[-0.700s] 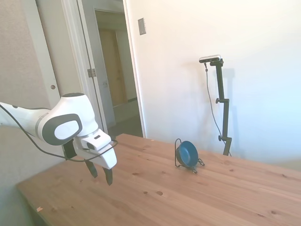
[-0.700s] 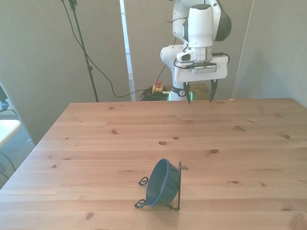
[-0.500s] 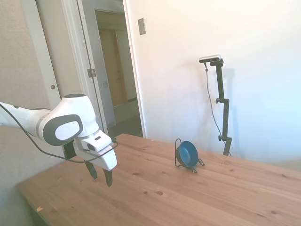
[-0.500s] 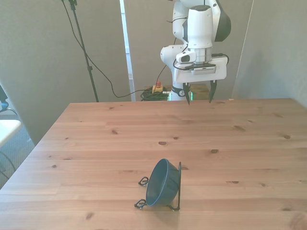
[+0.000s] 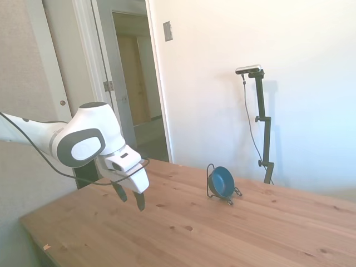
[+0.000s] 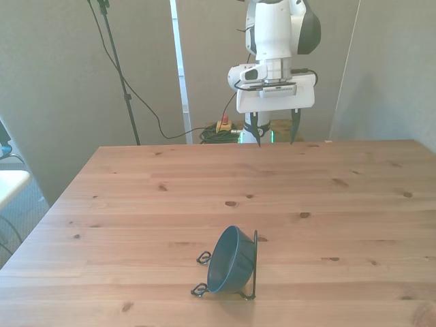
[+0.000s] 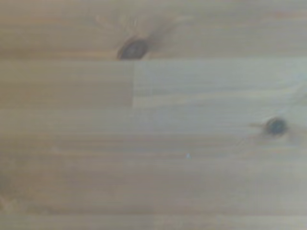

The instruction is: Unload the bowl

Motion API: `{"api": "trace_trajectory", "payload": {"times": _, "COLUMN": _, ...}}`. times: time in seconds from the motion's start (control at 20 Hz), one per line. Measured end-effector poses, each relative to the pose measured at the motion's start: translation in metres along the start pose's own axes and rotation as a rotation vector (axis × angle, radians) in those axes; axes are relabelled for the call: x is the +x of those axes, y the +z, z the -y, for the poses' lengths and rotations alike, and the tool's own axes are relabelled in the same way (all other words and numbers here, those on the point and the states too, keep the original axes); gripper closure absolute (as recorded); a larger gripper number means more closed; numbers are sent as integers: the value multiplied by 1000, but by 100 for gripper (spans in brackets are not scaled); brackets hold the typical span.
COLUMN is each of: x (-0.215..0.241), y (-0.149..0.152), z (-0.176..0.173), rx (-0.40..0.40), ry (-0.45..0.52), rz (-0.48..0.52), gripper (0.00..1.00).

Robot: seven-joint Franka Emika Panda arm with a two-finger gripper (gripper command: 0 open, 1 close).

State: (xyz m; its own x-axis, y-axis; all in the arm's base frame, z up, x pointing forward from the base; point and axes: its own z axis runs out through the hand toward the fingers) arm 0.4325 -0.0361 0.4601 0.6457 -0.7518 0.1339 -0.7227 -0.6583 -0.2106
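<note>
Since the earlier frames the arm has swung: in the side view the gripper (image 5: 130, 198) now sits a little further right and higher in the frame, and in the front view it (image 6: 274, 134) has slid slightly to the left and up, near the top middle of the picture. The bowl and its rack have not shifted.

The claw's two dark fingers (image 6: 294, 129) stand spread apart with nothing between them, hanging above the wooden table (image 6: 136, 204) near its far edge in the front view.

The dark-blue bowl (image 6: 230, 259) is in the lower middle of the front view, standing on its edge in a thin black wire rack (image 6: 253, 266), with its open inside facing the front view's left. In the side view the bowl (image 5: 221, 181) lies right of centre, its lighter teal inside turned toward that camera, the wire rack (image 5: 211, 183) holding it upright on the table (image 5: 267, 233). Bowl and gripper are well apart, with bare planks between them.

The wrist view shows only blurred pale wood grain (image 7: 192, 158) with two dark knots, one of them (image 7: 133, 48) larger than the other.

In the upper left of the side view, an open doorway (image 5: 139, 83) stands behind the arm.
</note>
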Motion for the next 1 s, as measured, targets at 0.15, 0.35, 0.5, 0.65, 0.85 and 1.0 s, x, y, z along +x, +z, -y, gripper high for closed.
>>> {"api": "trace_trajectory", "payload": {"times": 0.15, "x": 28, "y": -6, "z": 4, "rx": 25, "ry": 6, "rz": -26, "gripper": 0}}
{"api": "trace_trajectory", "payload": {"times": 0.35, "x": 73, "y": -9, "z": 14, "rx": 55, "ry": 13, "rz": -44, "gripper": 0}}
{"api": "trace_trajectory", "payload": {"times": 0.5, "x": 116, "y": -5, "z": 25, "rx": 82, "ry": 18, "rz": -57, "gripper": 0}}
{"api": "trace_trajectory", "payload": {"times": 0.65, "x": 152, "y": 11, "z": 44, "rx": 88, "ry": 7, "rz": -60, "gripper": 0}}
{"api": "trace_trajectory", "payload": {"times": 0.85, "x": 182, "y": 22, "z": 70, "rx": 91, "ry": -16, "rz": -70, "gripper": 0}}
{"api": "trace_trajectory", "payload": {"times": 1.0, "x": 198, "y": 23, "z": 84, "rx": 106, "ry": -46, "rz": -71, "gripper": 0}}
